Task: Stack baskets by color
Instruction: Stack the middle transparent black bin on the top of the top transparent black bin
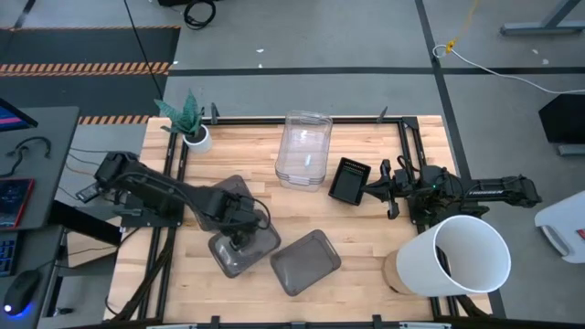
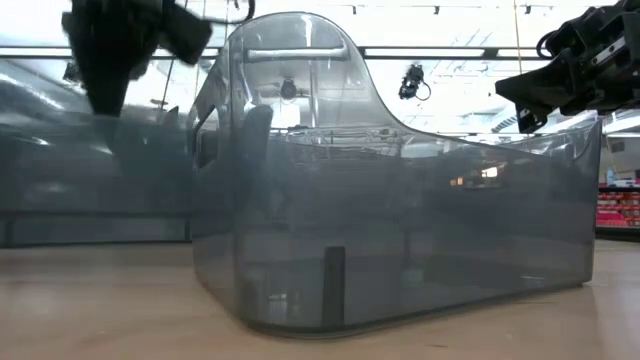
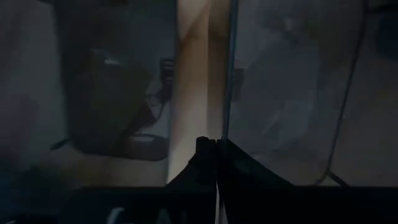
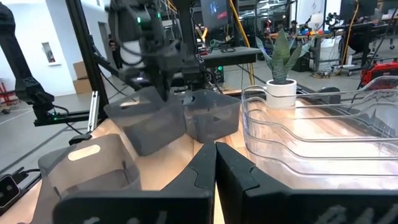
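Note:
A smoky grey basket (image 1: 249, 256) sits left of the table's middle, with my left gripper (image 1: 239, 239) shut on its wall from above. A second grey basket (image 1: 233, 189) lies just beyond it, partly under the arm. The third grey basket (image 1: 306, 263) rests on its base nearer the front and fills the low view (image 2: 400, 230). A stack of clear baskets (image 1: 304, 151) stands at the far middle, with a black perforated basket (image 1: 348, 180) to its right. My right gripper (image 1: 375, 189) waits shut and level beside the black basket. My left gripper pinches the thin upper rim of one wall (image 3: 222, 124) of the grey basket between its two fingers, one inside and one outside. The fingers point straight down. In the right wrist view the basket (image 4: 149, 124) hangs tilted below the gripper; whether its low side touches the table I cannot tell.
A large white bucket (image 1: 452, 258) lies at the front right, next to the right arm. A small white plant pot (image 1: 196, 137) stands at the far left corner. Bare wood shows along the front edge and between the grey baskets and the bucket.

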